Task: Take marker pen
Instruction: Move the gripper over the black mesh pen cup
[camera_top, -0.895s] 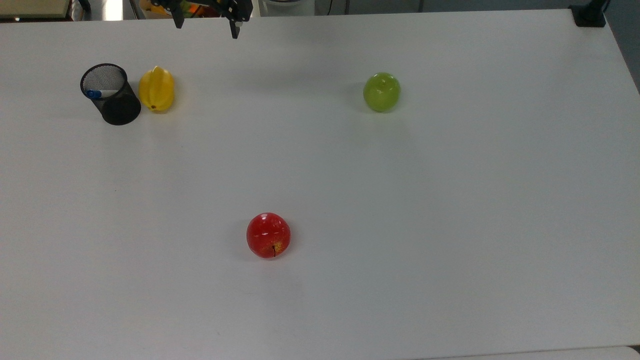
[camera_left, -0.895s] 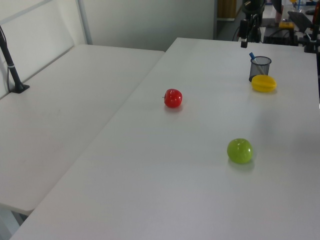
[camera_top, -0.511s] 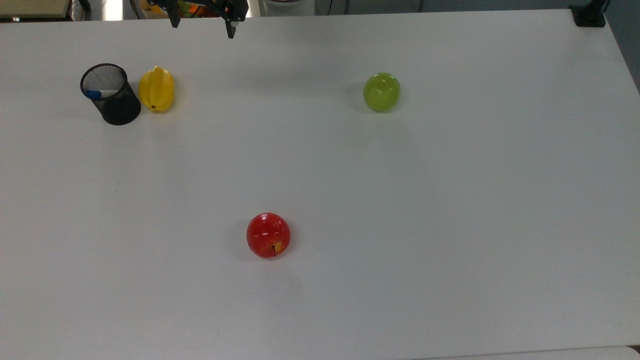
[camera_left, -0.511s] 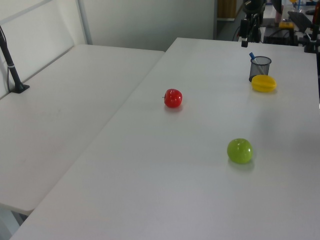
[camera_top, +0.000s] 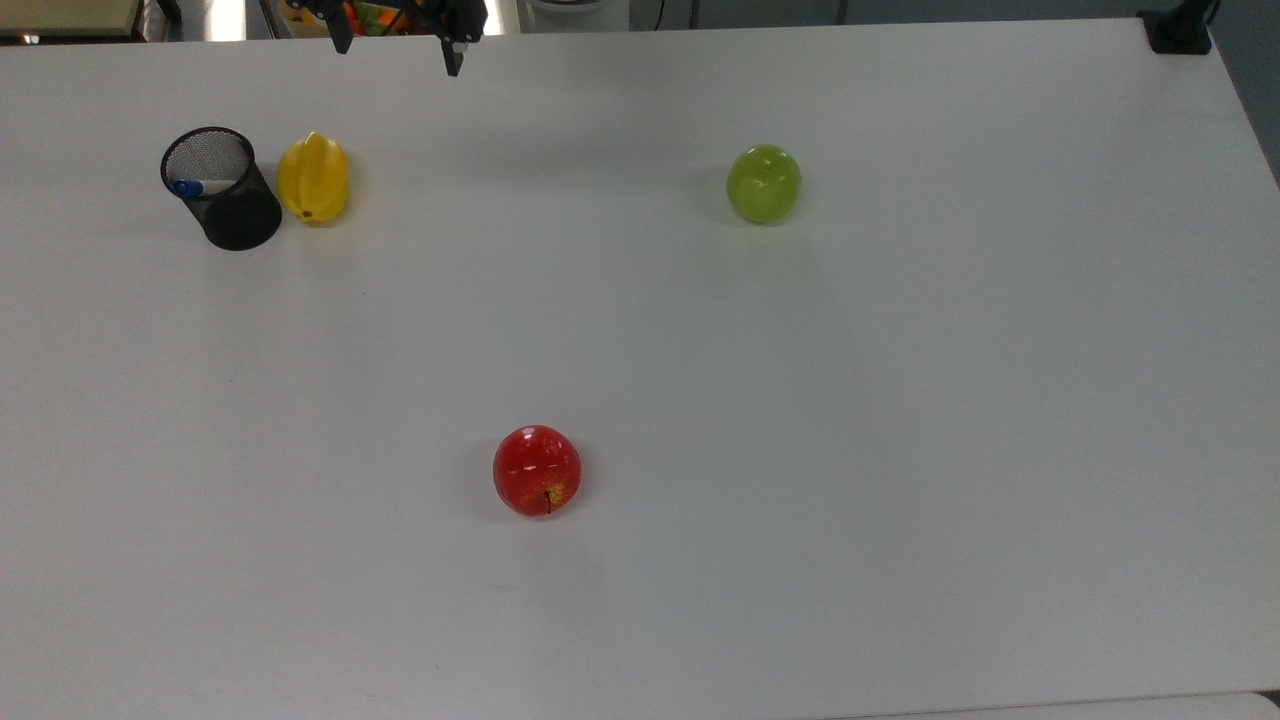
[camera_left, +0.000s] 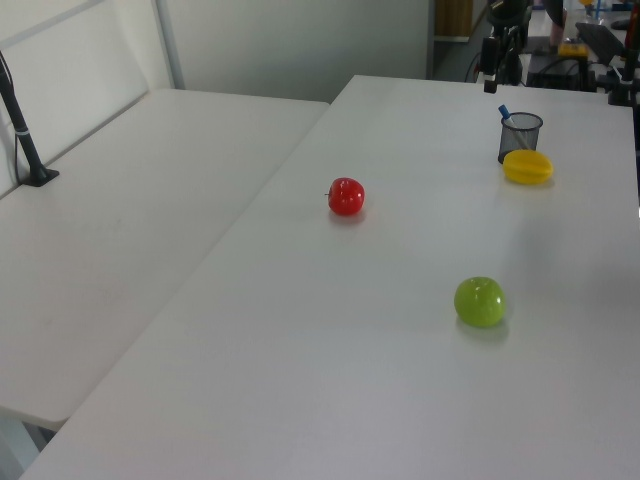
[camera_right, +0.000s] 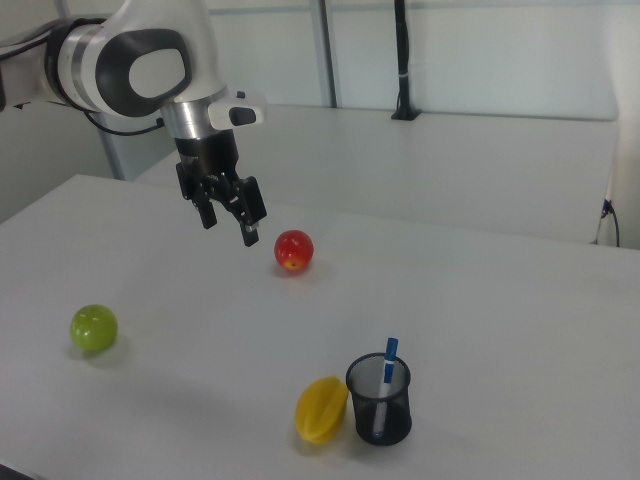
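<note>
The marker pen stands upright in a black mesh cup, blue cap on top, white barrel inside. In the top view its blue cap shows inside the cup at the table's far left. In the left view the pen pokes out of the cup. My gripper hangs open and empty above the table, well away from the cup; in the top view the gripper is at the top edge, right of the cup. In the left view the gripper hangs behind the cup.
A yellow starfruit lies right beside the cup. A green apple sits at the top view's upper right of centre, a red apple in the lower middle. A black post base stands at the table's far right corner.
The gripper has drifted slightly toward the top view's left and upper edge, staying open. Nothing on the table has moved.
</note>
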